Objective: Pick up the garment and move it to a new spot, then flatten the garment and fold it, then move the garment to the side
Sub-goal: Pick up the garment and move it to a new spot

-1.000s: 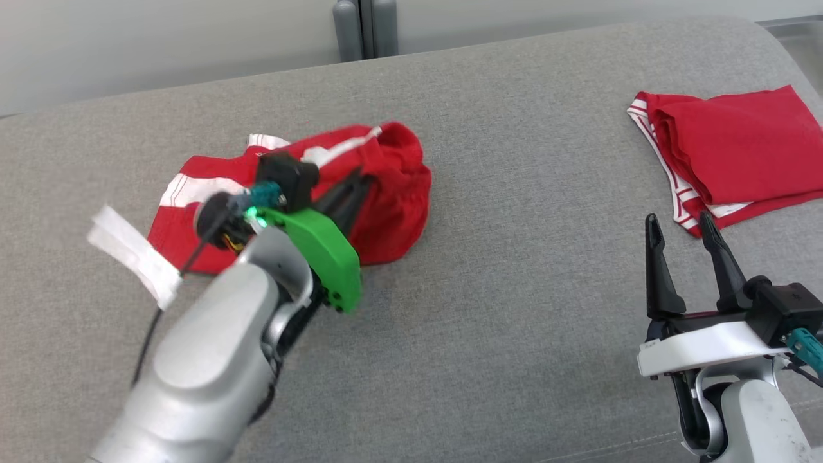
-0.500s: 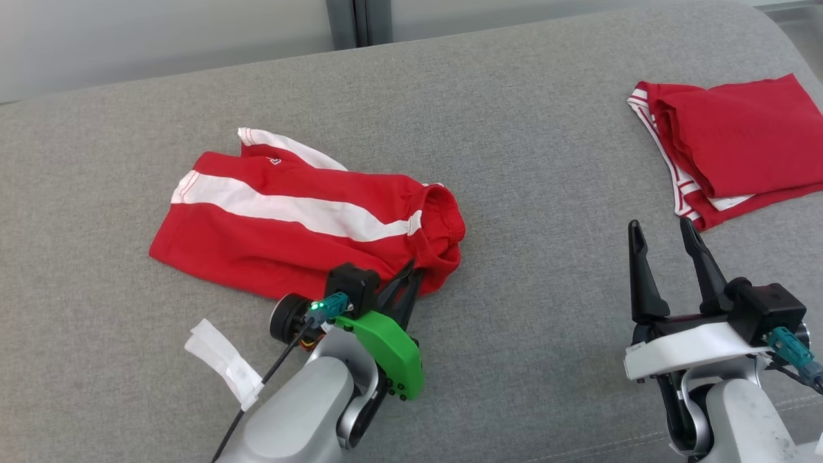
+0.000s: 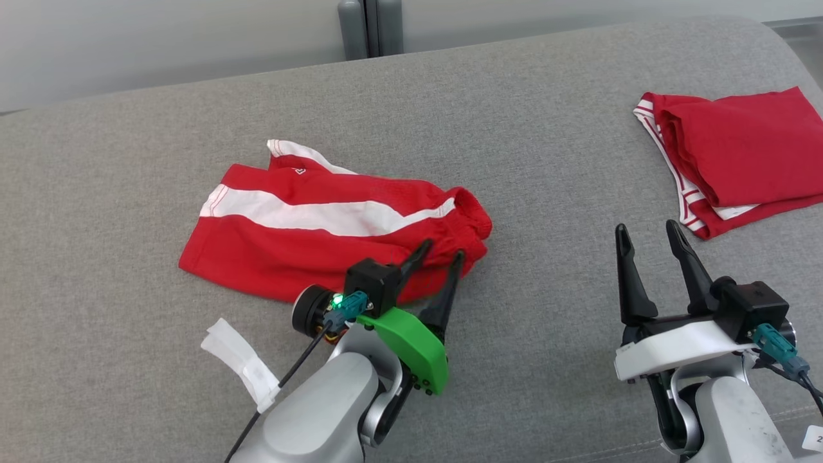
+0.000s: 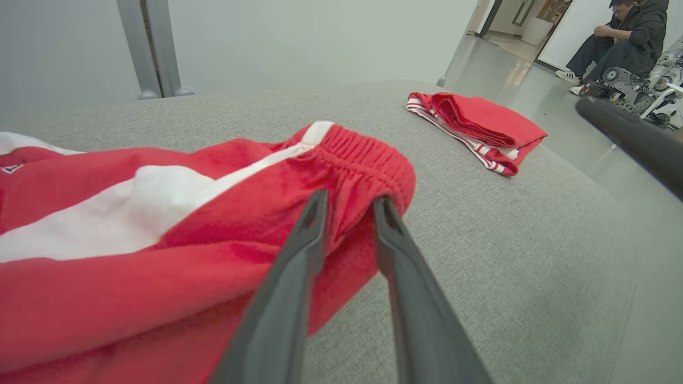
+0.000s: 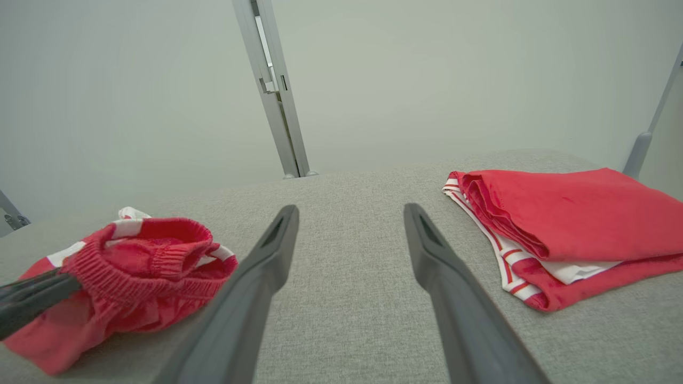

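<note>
Head view: shorts [image 3: 321, 238] lie rumpled left of centre on the cushion [image 3: 546, 128], with the waistband [image 4: 363, 154] at the left pincer [image 3: 438, 254], its fingers apart astride the hem. Flattening likely wants a firm bite on that edge and a low outward pull. Right pincer [image 3: 646, 228] is open, well apart, near a folded pile [image 3: 739, 161]

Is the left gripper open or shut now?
Open: the fingers of the left gripper stand clearly apart at the waistband of the red shorts.

Grey fabric surface [image 3: 546, 128]; pale wall [image 3: 161, 45] behind; metal post [image 3: 370, 29]; glossy floor [image 4: 491, 58].
</note>
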Motion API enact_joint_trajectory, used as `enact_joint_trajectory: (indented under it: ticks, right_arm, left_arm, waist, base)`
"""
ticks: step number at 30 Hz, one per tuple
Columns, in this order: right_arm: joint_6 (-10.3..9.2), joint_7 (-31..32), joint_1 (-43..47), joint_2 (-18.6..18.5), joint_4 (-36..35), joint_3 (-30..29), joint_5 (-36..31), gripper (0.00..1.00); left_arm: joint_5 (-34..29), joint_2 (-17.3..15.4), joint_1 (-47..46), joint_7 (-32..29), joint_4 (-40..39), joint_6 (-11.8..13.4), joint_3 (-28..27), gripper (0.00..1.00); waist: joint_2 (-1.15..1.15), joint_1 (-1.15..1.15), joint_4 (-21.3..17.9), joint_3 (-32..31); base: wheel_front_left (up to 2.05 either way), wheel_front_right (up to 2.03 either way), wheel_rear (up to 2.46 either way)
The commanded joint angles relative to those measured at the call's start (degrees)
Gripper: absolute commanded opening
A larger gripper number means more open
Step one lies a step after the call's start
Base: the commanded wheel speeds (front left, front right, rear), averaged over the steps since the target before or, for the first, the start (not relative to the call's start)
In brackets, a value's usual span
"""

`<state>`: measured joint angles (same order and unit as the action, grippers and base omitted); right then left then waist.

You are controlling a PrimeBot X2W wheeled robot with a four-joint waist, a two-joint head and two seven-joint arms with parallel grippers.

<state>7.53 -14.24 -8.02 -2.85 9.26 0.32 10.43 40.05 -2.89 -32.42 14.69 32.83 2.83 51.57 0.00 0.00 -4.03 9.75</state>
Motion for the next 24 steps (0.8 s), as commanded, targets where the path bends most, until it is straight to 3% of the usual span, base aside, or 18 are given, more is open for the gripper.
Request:
enact_joint_trajectory:
  ticks: [1,6,17,24]
  right_arm:
    - [-0.09,-0.45,-0.34,-0.09,0.12,-0.2,0.08,1.0]
    - [-0.09,-0.49,0.48,-0.09,0.0,-1.08,-0.53,1.0]
    - [-0.09,0.52,1.63,-0.09,-0.47,-0.22,-0.63,1.0]
    - [-0.09,0.31,1.69,-0.09,0.05,1.13,0.09,1.0]
  left_arm:
    - [0.12,-0.04,-1.03,0.3,-0.52,0.38,-0.23,1.0]
    - [-1.45,-0.55,-1.34,0.49,-3.32,1.41,-2.64,1.0]
    - [-4.47,-7.18,5.95,0.51,-10.04,4.45,-11.77,1.0]
    - [-6.41,-9.18,12.8,0.51,-13.71,5.42,-18.95,1.0]
  waist:
    - [0.0,0.0,0.17,-0.13]
    - [0.0,0.0,1.01,-0.67]
    - [0.0,0.0,2.27,-1.24]
    - [0.0,0.0,2.37,-1.17]
  base:
    - [0.0,0.0,0.0]
    - [0.0,0.0,0.0]
    - [0.0,0.0,0.0]
    - [0.0,0.0,0.0]
